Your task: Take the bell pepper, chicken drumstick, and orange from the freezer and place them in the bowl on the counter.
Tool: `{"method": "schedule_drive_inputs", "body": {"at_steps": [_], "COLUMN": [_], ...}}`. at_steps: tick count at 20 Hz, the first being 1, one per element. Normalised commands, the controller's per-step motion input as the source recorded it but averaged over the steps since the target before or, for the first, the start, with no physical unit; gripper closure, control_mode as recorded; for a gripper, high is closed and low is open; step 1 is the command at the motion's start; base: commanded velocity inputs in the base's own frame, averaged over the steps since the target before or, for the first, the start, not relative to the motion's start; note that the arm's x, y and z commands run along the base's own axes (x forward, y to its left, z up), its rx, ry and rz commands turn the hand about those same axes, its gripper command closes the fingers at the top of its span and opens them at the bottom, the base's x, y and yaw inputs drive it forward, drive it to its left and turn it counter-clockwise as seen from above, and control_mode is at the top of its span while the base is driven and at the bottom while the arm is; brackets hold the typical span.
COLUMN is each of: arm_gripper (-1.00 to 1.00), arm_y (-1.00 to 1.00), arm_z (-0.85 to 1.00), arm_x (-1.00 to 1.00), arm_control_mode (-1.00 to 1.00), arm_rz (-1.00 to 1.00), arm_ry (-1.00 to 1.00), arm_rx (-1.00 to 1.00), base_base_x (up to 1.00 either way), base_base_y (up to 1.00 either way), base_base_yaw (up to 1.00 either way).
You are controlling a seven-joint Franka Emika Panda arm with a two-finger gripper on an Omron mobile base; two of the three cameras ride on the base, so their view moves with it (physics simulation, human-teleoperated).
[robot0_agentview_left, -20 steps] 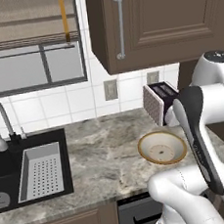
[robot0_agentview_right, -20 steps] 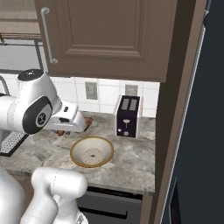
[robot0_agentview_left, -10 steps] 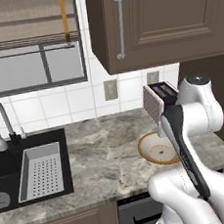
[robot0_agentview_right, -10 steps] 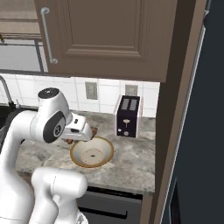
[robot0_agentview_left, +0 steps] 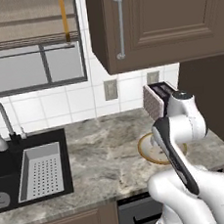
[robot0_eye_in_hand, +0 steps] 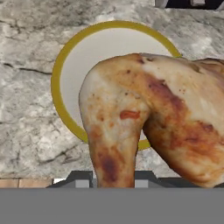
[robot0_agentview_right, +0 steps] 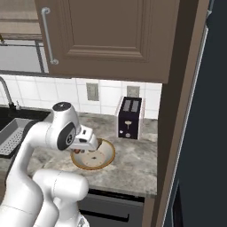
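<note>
**Drumstick held above the bowl**

Our fingers (robot0_eye_in_hand: 113,181) are clamped narrow on the lumpy golden-brown chicken drumstick (robot0_eye_in_hand: 153,127), gripping its slimmer end while the thick end swings off to one side. Directly beyond it lies the shallow beige bowl with the tan-gold rim (robot0_eye_in_hand: 65,65), resting on the grey-and-beige marbled stone tabletop (robot0_eye_in_hand: 26,52). We judge the drop is straight ahead along our fingers, the drumstick's long axis crossing the bowl.

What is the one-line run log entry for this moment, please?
gripper: shut on chicken drumstick | position: above bowl on counter | drumstick: not yet released
</note>
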Motion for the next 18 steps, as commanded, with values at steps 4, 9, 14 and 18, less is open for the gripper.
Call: {"method": "schedule_drive_inputs", "body": {"at_steps": [4,9,14,18], "arm_gripper": [1.0,1.0,1.0,1.0], "arm_y": [0.0,0.0,-0.01,-0.01], "arm_z": [-0.52,-0.41,-0.24,-0.25], "arm_x": [0.45,0.52,0.53,0.49], "arm_control_mode": [-1.0,-1.0,-1.0,-1.0], "arm_rz": [0.0,0.0,0.0,0.0], "arm_ry": [0.07,0.09,0.11,0.09], "arm_rx": [0.0,0.0,0.0,0.0], "base_base_x": [0.0,0.0,0.0,0.0], "base_base_y": [0.0,0.0,0.0,0.0], "base_base_yaw": [0.0,0.0,0.0,0.0]}}
